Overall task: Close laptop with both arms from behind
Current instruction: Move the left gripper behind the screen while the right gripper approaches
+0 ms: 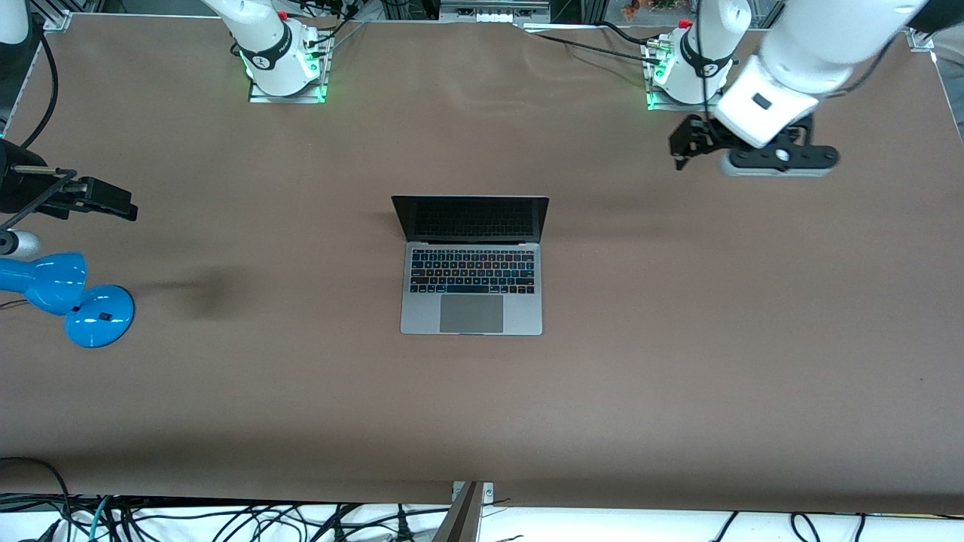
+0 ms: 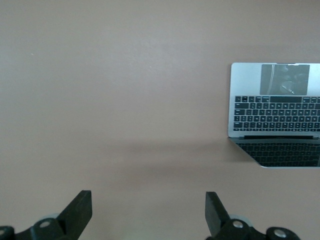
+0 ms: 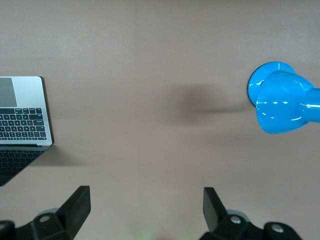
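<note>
The silver-grey laptop [image 1: 471, 301] stands open in the middle of the table, its dark screen upright and facing the front camera, its lid toward the arms' bases. It also shows in the left wrist view [image 2: 275, 100] and the right wrist view [image 3: 22, 117]. My left gripper [image 1: 682, 153] is open and empty, up over bare table near the left arm's base. My right gripper [image 1: 120, 205] is open and empty, up over the right arm's end of the table. Both wrist views show wide-apart fingers, left [image 2: 148, 200] and right [image 3: 146, 197], over bare brown table.
A glossy blue lamp [image 1: 71, 295] lies at the right arm's end of the table, close under the right gripper; it shows in the right wrist view [image 3: 280, 105]. The brown table [image 1: 678, 339] is bare around the laptop. Cables hang along the edge nearest the front camera.
</note>
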Tool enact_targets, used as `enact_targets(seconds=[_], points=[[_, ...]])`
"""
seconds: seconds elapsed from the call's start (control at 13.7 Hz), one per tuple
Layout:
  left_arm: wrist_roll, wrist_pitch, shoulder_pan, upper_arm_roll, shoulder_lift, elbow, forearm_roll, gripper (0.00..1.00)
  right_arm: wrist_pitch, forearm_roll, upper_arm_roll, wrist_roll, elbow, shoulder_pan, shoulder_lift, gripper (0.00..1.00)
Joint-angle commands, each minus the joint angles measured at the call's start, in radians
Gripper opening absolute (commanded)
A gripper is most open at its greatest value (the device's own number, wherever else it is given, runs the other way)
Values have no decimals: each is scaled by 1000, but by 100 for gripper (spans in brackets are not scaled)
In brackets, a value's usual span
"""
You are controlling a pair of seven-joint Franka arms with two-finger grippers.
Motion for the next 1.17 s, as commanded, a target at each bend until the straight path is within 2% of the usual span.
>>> enact_targets(seconds=[0.0, 0.15, 0.36, 0.58, 0.88, 1.09], points=[[-105, 1, 3, -77, -18, -27, -30, 100, 6, -3, 6, -12, -8, -5, -7, 100], [-179, 1, 3, -139, -16, -28, -31, 100, 6, 0, 11, 2, -8, 2, -7, 100], [-245, 4, 3, -207, -15, -33, -34, 100, 5, 1, 73, 5, -10, 5, -4, 100], [-300, 8, 3, -245, -13, -39, -50, 100, 6, 15, 148, 23, -22, 5, 1, 100], [-380, 56, 1, -289, -13, -81, -50, 100, 23, 17, 277, 247, -66, 5, 15, 100], [-401, 82, -1, -307, -9, -96, -83, 100, 73, 29, 365, 341, -100, 7, 30, 100]])
